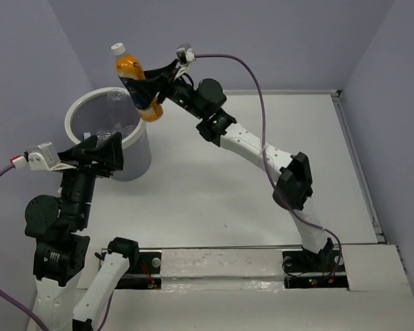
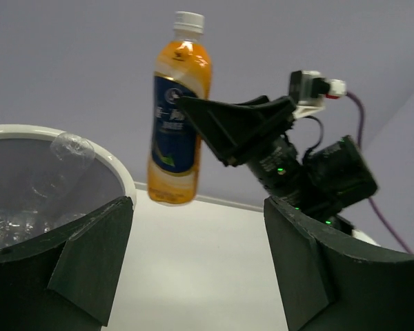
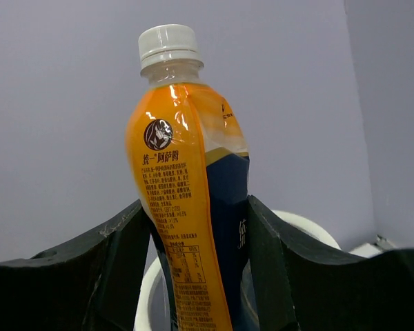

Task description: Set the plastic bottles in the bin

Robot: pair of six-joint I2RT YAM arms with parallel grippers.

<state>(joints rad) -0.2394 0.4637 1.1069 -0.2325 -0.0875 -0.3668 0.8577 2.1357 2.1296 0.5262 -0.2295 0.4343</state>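
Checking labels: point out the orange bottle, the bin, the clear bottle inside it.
orange bottle [image 3: 186, 207]: right wrist view, printed orange side.
bin [image 1: 78, 101]: top view, white rim.
clear bottle [image 2: 72, 149]: left wrist view, see-through body.

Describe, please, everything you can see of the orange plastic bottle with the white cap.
The orange plastic bottle has a white screw cap, a clear neck and a dark blue printed label. It hangs in the air, cap up and slightly tilted, clamped at its label by the right gripper, near the white rim of the round light-grey bin.
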